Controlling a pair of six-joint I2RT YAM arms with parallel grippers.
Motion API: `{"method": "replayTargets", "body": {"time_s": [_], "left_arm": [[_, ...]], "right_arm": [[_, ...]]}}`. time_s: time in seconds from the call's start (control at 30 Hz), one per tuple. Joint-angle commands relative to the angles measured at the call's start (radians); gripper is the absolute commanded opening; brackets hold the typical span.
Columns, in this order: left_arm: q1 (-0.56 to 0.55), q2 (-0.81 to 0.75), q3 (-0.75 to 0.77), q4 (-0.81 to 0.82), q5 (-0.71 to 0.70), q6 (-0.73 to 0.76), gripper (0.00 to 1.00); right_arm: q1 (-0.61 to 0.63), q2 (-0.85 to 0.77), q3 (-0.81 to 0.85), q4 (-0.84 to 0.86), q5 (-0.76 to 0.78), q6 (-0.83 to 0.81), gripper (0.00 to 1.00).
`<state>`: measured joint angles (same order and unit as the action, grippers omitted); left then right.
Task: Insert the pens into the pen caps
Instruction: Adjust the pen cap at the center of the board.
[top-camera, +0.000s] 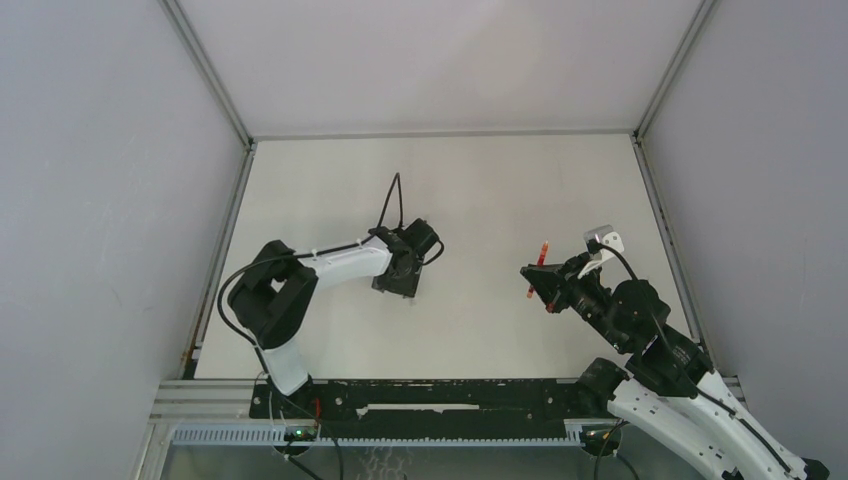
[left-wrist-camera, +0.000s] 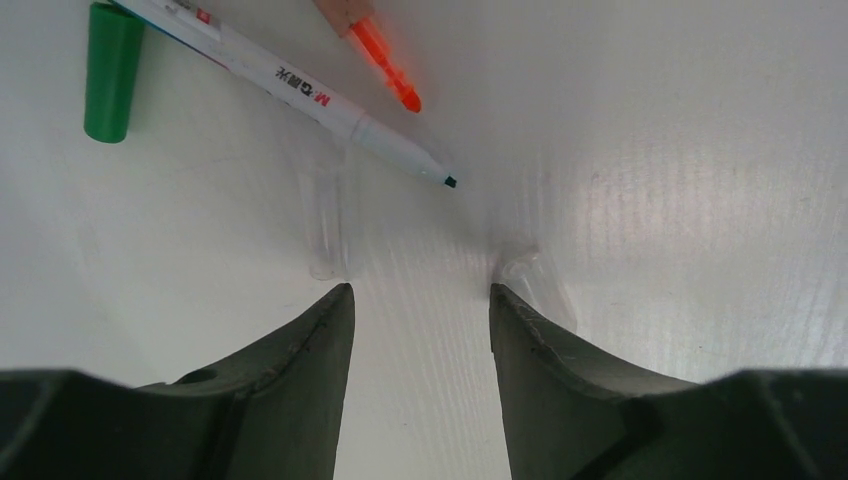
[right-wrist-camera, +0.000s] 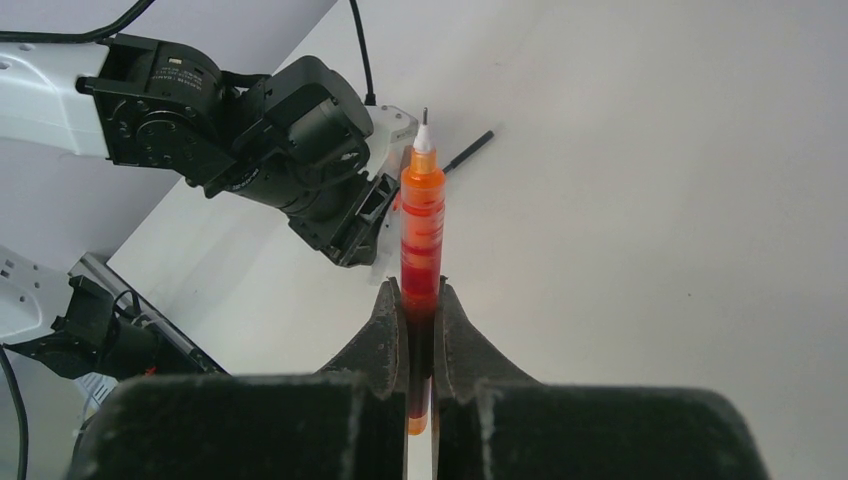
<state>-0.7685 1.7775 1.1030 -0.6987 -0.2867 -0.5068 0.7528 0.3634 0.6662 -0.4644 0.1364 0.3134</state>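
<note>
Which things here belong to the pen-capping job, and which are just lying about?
Job: red pen in right claw; green cap; pale green-tipped pen; orange-red pen.
Lying about: thin black stick near the left arm.

The left arm (top-camera: 345, 262) and right arm (top-camera: 680, 425) have white shells and black joints. Thin black cables (top-camera: 386, 205) loop off the left one. The fingers (left-wrist-camera: 300, 350) are dark, curved and pointy.

Rear ends of pale pen (left-wrist-camera: 290, 85) and orange-tipped pen (left-wrist-camera: 385, 62) beyond the top edge
</note>
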Motion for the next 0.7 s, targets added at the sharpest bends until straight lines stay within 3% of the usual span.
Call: {"method": "replayTargets", "body": {"time_s": [0.0, 0.17, 0.5, 0.67], "left_arm": [[-0.019, 0.050, 0.000, 0.027, 0.033, -0.026, 0.57], [-0.021, 0.031, 0.011, 0.038, 0.039, -0.035, 0.58], [-0.018, -0.090, 0.013, -0.081, -0.113, -0.059, 0.58], [-0.024, -0.143, 0.047, -0.073, -0.067, -0.067, 0.58]], "right_arm": [[-0.007, -0.006, 0.006, 0.033, -0.001, 0.019, 0.00], [-0.007, -0.003, 0.006, 0.036, -0.005, 0.019, 0.00], [-0.009, -0.014, 0.006, 0.022, 0.003, 0.019, 0.00], [-0.009, -0.009, 0.005, 0.026, -0.002, 0.025, 0.00]]}}
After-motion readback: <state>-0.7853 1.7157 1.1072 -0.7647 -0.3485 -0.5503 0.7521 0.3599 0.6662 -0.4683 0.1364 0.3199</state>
